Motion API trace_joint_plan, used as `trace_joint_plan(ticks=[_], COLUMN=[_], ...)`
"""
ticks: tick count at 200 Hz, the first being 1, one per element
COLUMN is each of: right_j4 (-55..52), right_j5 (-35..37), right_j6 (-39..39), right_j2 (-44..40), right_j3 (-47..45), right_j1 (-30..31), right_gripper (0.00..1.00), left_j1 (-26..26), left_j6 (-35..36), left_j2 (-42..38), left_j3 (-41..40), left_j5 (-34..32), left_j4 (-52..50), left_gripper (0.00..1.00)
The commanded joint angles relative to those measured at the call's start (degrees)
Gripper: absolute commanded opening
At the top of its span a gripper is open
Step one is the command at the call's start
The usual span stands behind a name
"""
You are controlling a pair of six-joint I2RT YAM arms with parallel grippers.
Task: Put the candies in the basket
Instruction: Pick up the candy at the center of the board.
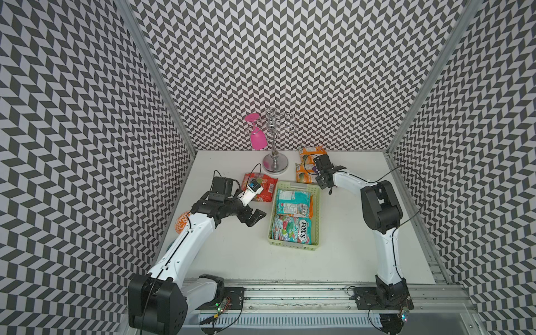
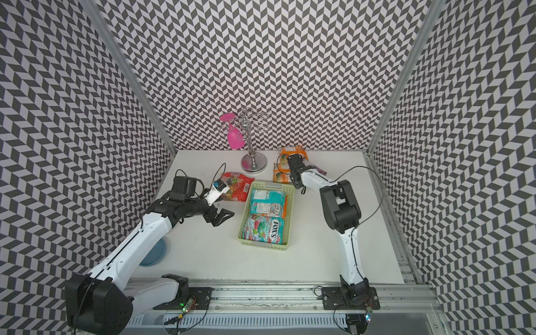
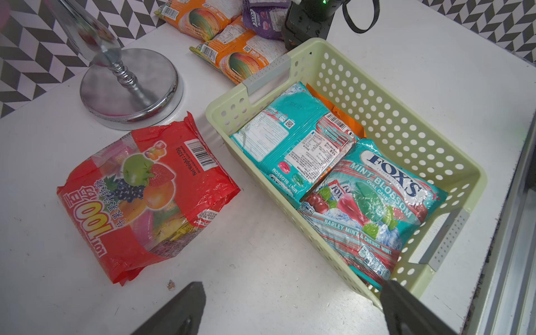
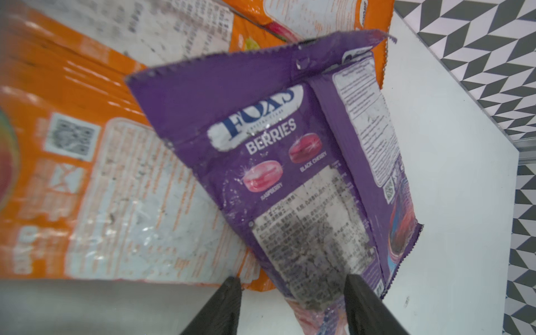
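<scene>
Top views give the whole table [image 1: 348, 255] — the basket [image 1: 293, 245] lies near its middle and holds two teal packets [image 1: 293, 204], with one orange packet [image 1: 311, 207] half under them. I judge the task about half done.

Not yet in the basket are the red bag [image 1: 268, 185], flat on the table just beside the basket's left wall, two orange packets [image 1: 303, 174] beyond the basket's far end, and the purple packet [image 4: 290, 179]. The right gripper [image 4: 291, 278] is closing on this purple packet at one end; the packet stands tilted over the orange ones, near the far wall. The left gripper [image 1: 254, 218] is released, with its jaws wide and nothing in them. It hovers over bare table between red bag and basket.

For room, the basket has low sides and its floor is nearly covered, so the next packets must go on top. The stand [image 1: 275, 164] is just beside the red bag's far edge — a lift there should keep clear of it. The way from the purple packet to the basket looks open.
</scene>
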Motion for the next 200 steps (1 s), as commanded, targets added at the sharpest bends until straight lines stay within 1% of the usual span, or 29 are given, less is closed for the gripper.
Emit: trace_joint_plan(ticks=[1, 21, 28, 44, 64, 72, 106, 147, 171, 200], right_j4=[0.3, 1.0, 0.9, -0.3, 0.2, 0.5, -0.3, -0.2, 1.1, 0.2], right_j5=[2.2, 2.9, 2.7, 2.3, 3.0, 3.0, 2.8, 2.9, 3.3, 3.2], right_j6=[-0.5, -0.9, -0.9, -0.5, -1.1, -1.1, -1.5, -1.7, -2.4, -2.0], right_j2=[2.3, 2.8, 3.2, 4.4, 4.0, 3.8, 2.6, -1.2, -5.1, -8.7], right_j3=[2.3, 1.8, 2.1, 3.7, 3.2, 2.9, 3.7, 2.4, -0.1, -1.0], right_j1=[-0.8, -1.1, -1.3, -1.8, -1.9, -2.0, -2.0, -2.0, -2.1, -1.9], right_gripper=[0.58, 0.55, 0.52, 0.42, 0.36, 0.3, 0.0, 0.0, 0.0, 0.0], left_j1=[0.4, 0.4, 0.4, 0.4, 0.4, 0.5, 0.5, 0.6, 0.8, 1.0], left_j6=[-0.5, -0.6, -0.7, -0.7, -0.8, -1.0, -1.1, -1.2, -1.7, -1.9], left_j2=[0.1, 0.4, 0.3, 0.3, 0.6, 0.5, 0.7, 0.5, 0.4, 0.5], left_j3=[1.0, 1.9, 1.8, 1.1, 1.8, 2.0, 1.7, 1.7, 3.2, 3.1], left_j5=[1.0, 0.6, 0.7, 1.1, 0.5, 0.3, 0.7, 0.6, -0.9, -0.9], left_j4=[1.2, 0.6, 0.8, 1.3, 0.7, 0.7, 1.0, 1.1, 0.4, 0.7], left_gripper=[0.99, 0.99, 0.99, 0.99, 0.99, 0.99, 0.99, 0.99, 0.99, 0.99])
